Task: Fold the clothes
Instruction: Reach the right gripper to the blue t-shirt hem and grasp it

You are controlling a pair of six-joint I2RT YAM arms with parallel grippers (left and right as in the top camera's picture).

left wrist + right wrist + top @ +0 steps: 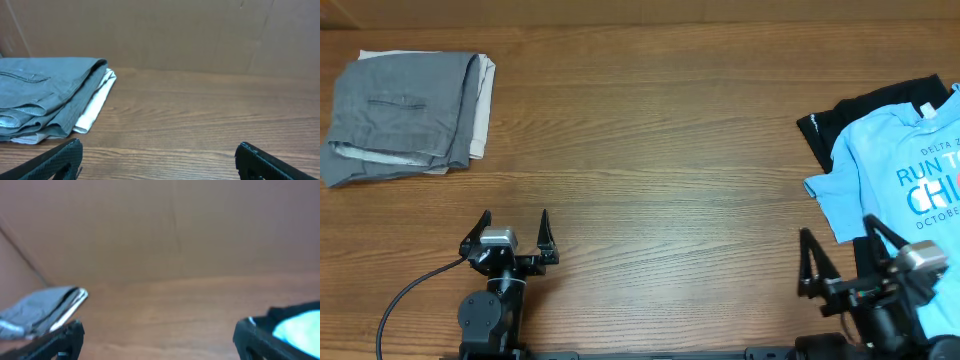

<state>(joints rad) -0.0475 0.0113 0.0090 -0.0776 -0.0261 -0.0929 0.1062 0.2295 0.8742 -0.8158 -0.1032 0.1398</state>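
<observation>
Black left claw and right claw both gape wide, holding nothing; light blue T-shirt lies near the right.

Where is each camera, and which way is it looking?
Overhead: above the brown wooden table, looking straight down; black left arm and right arm show at the bottom.
Left wrist: low on the left arm, facing forward at the folded grey trousers; open jaws in the bottom corners.
Right wrist: low, blurry, facing forward; open jaws below, light blue T-shirt lower right.
Shared: all three show the trousers.
</observation>
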